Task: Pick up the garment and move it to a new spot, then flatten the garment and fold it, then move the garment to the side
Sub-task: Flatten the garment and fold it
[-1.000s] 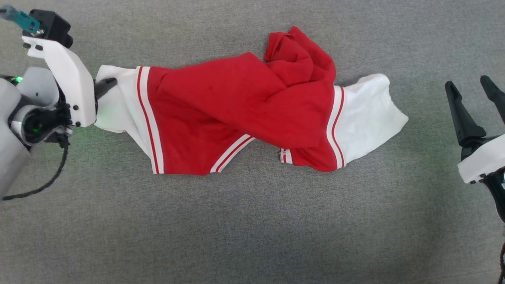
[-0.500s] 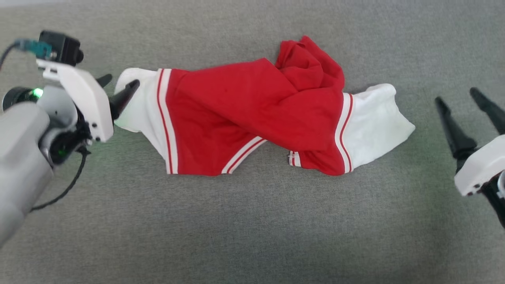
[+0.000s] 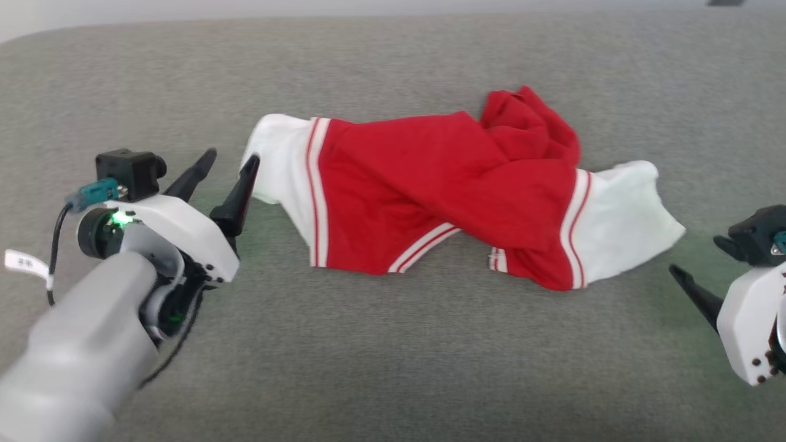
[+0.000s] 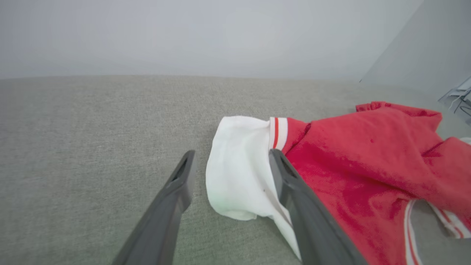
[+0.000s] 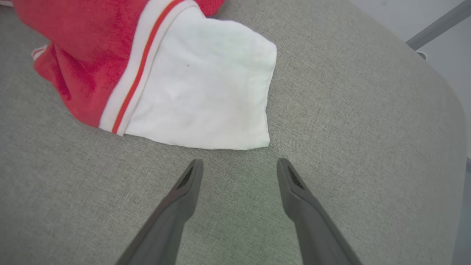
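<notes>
Head view: the garment (image 3: 430, 190) lies twisted across the grey surface (image 3: 393, 368), so flattening it probably means pulling the sleeves apart toward 9 and 3 o'clock. The left gripper (image 3: 232, 156) sits at its 9 o'clock, spread wide and empty.

Left wrist view: one finger overlaps the white sleeve, contact unclear.

Right wrist view: the right gripper (image 5: 239, 161) gapes empty, with the sleeve at 12 o'clock.

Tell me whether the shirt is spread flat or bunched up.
Bunched up: the shirt lies twisted on the grey surface, red cloth heaped in folds near one white sleeve.
</notes>
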